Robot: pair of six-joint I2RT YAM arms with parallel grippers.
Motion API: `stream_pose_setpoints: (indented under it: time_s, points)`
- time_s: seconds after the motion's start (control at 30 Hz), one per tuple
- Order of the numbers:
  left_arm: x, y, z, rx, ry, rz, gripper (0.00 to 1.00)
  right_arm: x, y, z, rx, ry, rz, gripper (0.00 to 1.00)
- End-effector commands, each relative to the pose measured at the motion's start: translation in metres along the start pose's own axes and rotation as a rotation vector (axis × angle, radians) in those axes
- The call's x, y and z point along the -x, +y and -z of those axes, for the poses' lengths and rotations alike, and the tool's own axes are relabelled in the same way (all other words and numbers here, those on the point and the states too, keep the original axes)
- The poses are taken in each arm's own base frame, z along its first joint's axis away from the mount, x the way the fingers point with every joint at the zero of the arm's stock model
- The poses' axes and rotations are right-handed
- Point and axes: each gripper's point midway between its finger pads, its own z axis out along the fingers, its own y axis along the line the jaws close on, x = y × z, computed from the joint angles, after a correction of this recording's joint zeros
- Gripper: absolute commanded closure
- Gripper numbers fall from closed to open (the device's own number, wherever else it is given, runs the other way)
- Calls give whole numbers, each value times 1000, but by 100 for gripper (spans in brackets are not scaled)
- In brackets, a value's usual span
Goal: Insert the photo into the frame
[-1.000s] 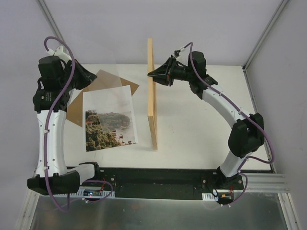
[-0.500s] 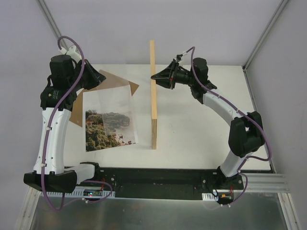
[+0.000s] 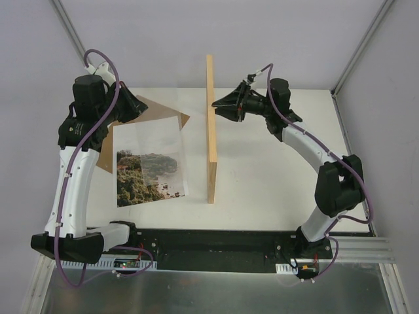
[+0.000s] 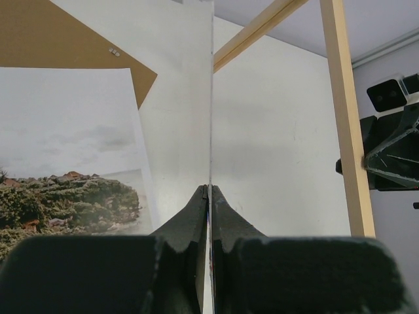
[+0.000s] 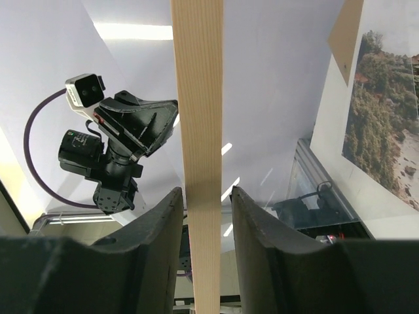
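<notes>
The photo (image 3: 149, 178) lies face up on the table at the left, partly over the brown backing board (image 3: 103, 154). It also shows in the left wrist view (image 4: 65, 170). My left gripper (image 3: 139, 108) (image 4: 209, 190) is shut on the edge of a clear pane (image 3: 149, 134), which hangs tilted over the photo. The pane shows edge-on in the left wrist view (image 4: 212, 98). The light wood frame (image 3: 211, 150) stands on edge mid-table. My right gripper (image 3: 215, 104) (image 5: 207, 193) is open around its upper rail (image 5: 198, 98), the jaws straddling it.
The white table (image 3: 275, 170) spreads right of the frame. Grey walls and metal posts (image 3: 363, 46) close in the back and sides. The black base rail (image 3: 216, 239) runs along the near edge. The left arm (image 5: 118, 144) shows through the frame opening.
The right gripper has shifted right and back, and the frame with it. The left arm has moved slightly right with the pane. The photo has not moved.
</notes>
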Motion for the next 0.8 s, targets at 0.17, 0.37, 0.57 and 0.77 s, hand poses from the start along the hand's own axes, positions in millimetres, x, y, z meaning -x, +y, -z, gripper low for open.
stream_pose_setpoints:
  time_s: [0.17,0.37,0.57,0.77]
  points:
    - [5,-10,-2,-19,-26,-30,100,-13,46,24,-53,-18,206,53]
    - [-1,-31,-7,-64,-4,-45,100,-8,40,33,-266,-79,321,42]
    - [-6,-48,-11,-82,5,-72,100,10,22,58,-648,-155,473,34]
    - [-12,-49,-16,-77,22,-79,100,28,10,81,-883,-237,607,28]
